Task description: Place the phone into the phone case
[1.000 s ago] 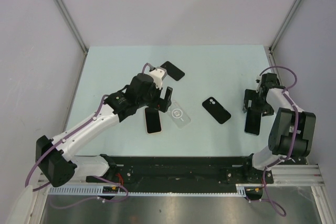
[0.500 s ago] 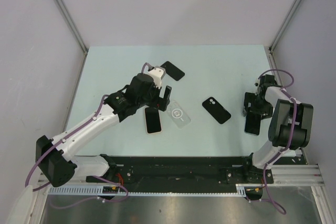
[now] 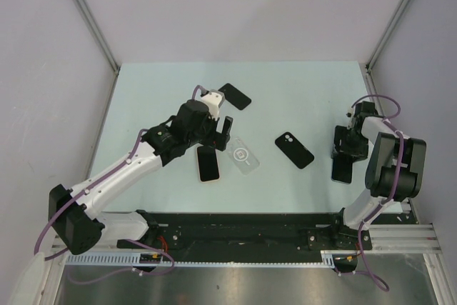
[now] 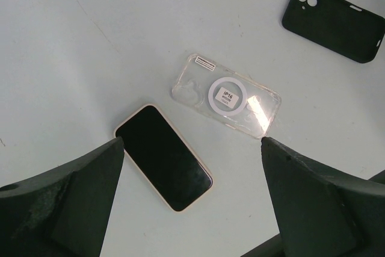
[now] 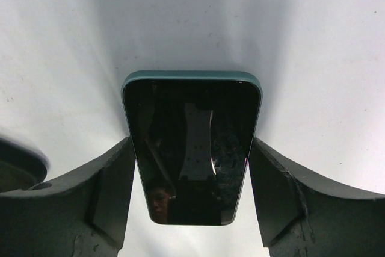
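The phone (image 5: 192,148) is glossy, the case (image 4: 227,97) clear plastic.

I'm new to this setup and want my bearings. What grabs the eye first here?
On the right, a green-edged phone fills the wrist view, flanked by the fingers of the right tool. Left of centre, the wide-open left tool hovers over a clear case with a white ring and a pale-edged phone.

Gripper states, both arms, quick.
Left gripper: open, empty.
Right gripper: straddling the green phone; grip cannot be told.
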Controlling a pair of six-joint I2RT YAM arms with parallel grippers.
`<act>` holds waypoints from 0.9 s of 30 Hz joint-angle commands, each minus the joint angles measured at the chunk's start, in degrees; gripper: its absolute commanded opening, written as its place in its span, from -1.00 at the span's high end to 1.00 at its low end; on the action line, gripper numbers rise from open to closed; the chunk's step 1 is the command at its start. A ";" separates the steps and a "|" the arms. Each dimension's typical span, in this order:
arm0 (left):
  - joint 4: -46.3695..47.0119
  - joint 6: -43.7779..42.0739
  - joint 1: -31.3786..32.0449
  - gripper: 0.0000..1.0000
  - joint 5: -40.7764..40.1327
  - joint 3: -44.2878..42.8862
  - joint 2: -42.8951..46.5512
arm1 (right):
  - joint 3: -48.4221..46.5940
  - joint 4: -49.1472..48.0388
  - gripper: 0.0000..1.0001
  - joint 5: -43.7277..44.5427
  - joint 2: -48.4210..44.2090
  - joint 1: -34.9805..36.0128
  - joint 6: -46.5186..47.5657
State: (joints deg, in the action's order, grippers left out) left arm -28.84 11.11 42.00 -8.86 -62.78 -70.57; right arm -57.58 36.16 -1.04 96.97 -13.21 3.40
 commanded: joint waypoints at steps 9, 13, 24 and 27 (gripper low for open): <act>0.36 0.58 0.10 -0.97 -1.07 -0.23 1.22 | -1.57 -4.70 0.04 -3.71 -4.24 6.18 3.54; 0.36 0.49 0.10 -0.97 -1.86 -0.15 1.48 | -3.23 -4.26 0.10 -3.18 -5.82 7.67 5.12; 0.36 0.40 0.01 -0.96 -2.04 -0.15 1.13 | -5.26 -4.96 0.28 -6.43 -9.95 13.03 10.84; 0.28 0.40 0.01 -0.96 -2.12 -0.15 1.22 | -6.92 -5.31 0.29 -7.57 -11.01 15.23 11.19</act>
State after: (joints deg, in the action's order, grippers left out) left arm -28.84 11.09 41.98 -9.93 -62.78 -70.57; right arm -60.36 32.71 -6.57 89.38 0.12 12.16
